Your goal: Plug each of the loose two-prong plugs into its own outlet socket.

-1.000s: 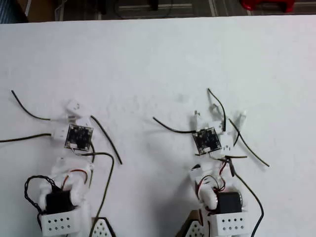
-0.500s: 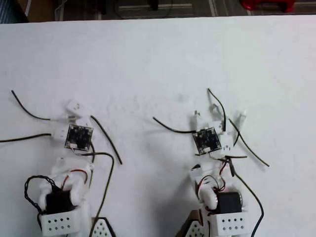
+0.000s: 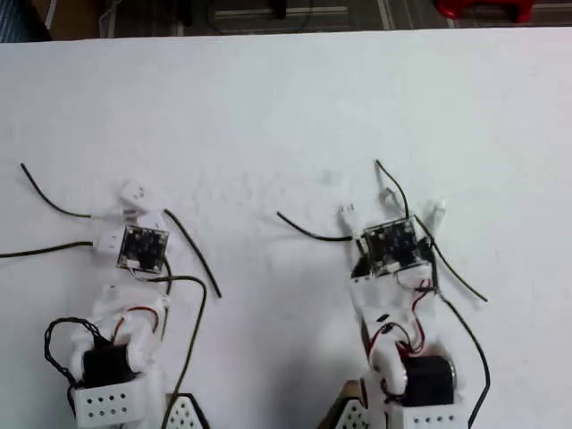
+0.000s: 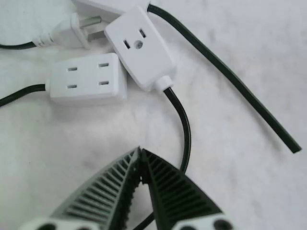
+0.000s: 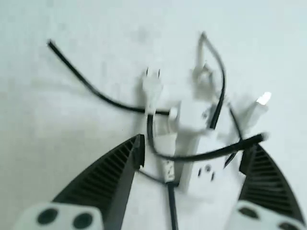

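Note:
In the left wrist view my left gripper (image 4: 140,165) is shut with nothing in it, over a black cord. Just beyond it lie a flat white outlet socket (image 4: 88,84), a second white socket (image 4: 140,45) on a black cord, and a loose two-prong plug (image 4: 72,29). My right gripper (image 5: 193,146) is open wide, its fingers on either side of a heap of white sockets (image 5: 194,139) crossed by black cords. Beyond that heap lie a two-prong plug (image 5: 152,86) and another plug (image 5: 259,101). In the high view the right arm (image 3: 393,295) covers that heap.
Black cords (image 3: 192,255) trail across the white table (image 3: 268,107) around both clusters. A further loose plug (image 3: 132,190) lies beyond the left arm (image 3: 112,349). The table's far half is open room.
The right arm has lifted and moved a little to the right, over the socket heap. The nearby plug and cords shifted slightly. The left arm has kept still.

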`<state>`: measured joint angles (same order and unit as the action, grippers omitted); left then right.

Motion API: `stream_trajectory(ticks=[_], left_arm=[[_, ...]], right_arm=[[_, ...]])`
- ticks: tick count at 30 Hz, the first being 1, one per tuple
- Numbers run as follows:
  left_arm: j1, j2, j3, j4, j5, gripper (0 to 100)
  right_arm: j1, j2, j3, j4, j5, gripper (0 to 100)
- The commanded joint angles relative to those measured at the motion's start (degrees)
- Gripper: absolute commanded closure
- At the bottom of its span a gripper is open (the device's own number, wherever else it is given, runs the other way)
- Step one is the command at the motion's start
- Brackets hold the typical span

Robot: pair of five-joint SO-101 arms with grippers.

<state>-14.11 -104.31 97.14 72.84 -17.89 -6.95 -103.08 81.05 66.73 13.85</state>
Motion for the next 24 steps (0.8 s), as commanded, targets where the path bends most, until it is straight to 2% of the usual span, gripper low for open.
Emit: stream_trajectory(ticks=[1, 5, 12, 18, 24], left_arm=[[0.48, 0.31, -0.09, 0.35, 0.09, 98], [0.48, 0.31, -0.09, 0.35, 0.09, 98], [0.48, 0.31, -0.09, 0.35, 0.09, 98], [0.48, 0.31, -0.09, 0.35, 0.09, 98], [0.48, 0.31, -0.09, 0.35, 0.09, 98]], right_arm=[[0.4, -0.13, -12.13, -7.69, -0.09, 67.4], [2.59, -0.31, -14.68, -13.85, -0.09, 67.4], [24.48, -0.04, -17.05, -12.18, -0.09, 67.5], [24.31, 2.33, -17.05, -14.29, 1.32, 67.6], [23.6, 24.04, -24.0, -13.58, 1.23, 67.6]])
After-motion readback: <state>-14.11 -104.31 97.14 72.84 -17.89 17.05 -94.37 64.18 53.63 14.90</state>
